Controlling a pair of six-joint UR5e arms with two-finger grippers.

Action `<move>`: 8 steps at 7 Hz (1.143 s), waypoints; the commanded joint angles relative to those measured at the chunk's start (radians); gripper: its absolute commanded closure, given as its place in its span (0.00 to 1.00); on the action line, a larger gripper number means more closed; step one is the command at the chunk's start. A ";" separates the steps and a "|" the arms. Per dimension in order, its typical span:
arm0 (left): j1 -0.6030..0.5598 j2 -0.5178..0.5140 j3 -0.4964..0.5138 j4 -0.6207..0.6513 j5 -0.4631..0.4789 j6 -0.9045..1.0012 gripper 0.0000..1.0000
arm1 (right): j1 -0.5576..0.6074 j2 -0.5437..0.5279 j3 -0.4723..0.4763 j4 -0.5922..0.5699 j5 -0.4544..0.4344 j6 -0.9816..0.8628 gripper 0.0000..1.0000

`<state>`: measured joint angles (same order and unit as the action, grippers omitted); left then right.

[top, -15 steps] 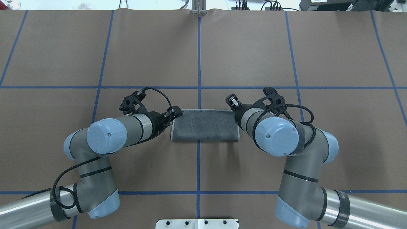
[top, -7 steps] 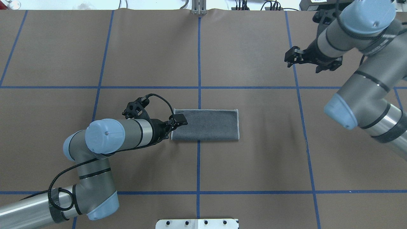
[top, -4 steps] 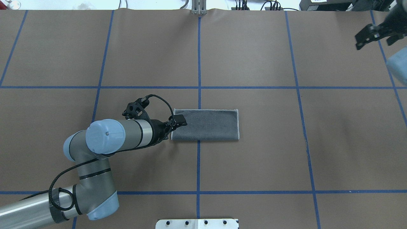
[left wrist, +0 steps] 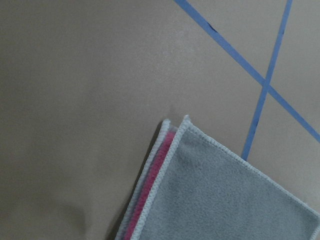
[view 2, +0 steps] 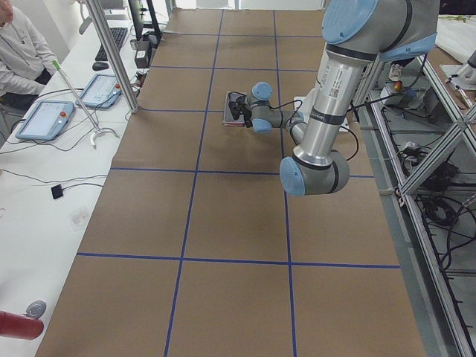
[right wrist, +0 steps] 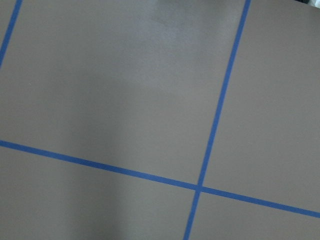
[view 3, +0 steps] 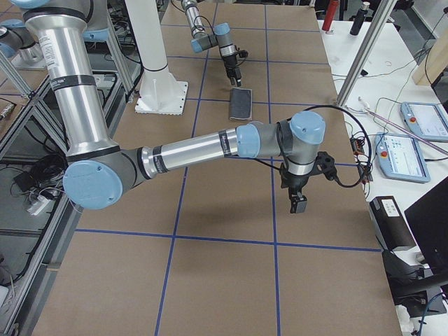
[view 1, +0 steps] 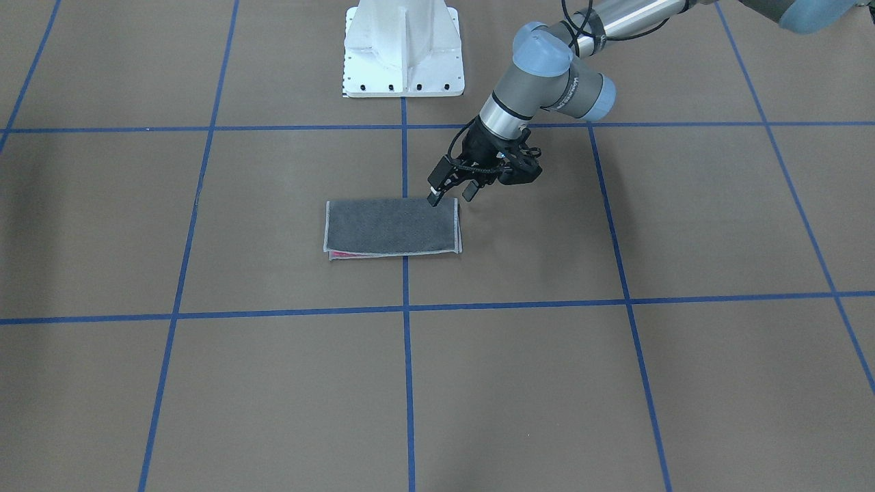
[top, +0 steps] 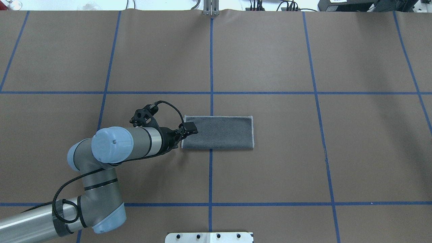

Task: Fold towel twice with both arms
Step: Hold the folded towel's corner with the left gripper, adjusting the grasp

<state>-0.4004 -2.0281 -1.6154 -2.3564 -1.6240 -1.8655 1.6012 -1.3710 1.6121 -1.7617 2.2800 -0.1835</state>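
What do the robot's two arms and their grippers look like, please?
Both the left arm and the right arm are silver-grey tubes with light blue joint caps and dark bands. A braided black cable loops to each wrist. The left gripper and the right gripper are black and two-fingered.

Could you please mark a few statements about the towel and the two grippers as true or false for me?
1. The towel lies flat, dark grey face up. True.
2. The towel is spread out as a single layer. False: it is folded, and at its corner two layers show with a pink strip between them.
3. Both grippers are at the towel. False: only the left gripper is at one short end; the right gripper is far from it.
4. The towel lies across a blue tape line. True.
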 commanded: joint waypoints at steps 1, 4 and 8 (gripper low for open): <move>0.003 -0.012 0.020 0.002 0.001 -0.001 0.00 | 0.051 -0.054 -0.014 0.002 0.039 -0.011 0.00; 0.006 -0.037 0.058 0.008 0.006 -0.003 0.05 | 0.051 -0.056 -0.014 0.005 0.039 -0.011 0.00; 0.009 -0.037 0.057 0.002 0.006 -0.003 0.28 | 0.051 -0.056 -0.012 0.005 0.039 -0.010 0.00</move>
<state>-0.3919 -2.0646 -1.5577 -2.3536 -1.6183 -1.8688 1.6520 -1.4267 1.5998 -1.7564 2.3194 -0.1945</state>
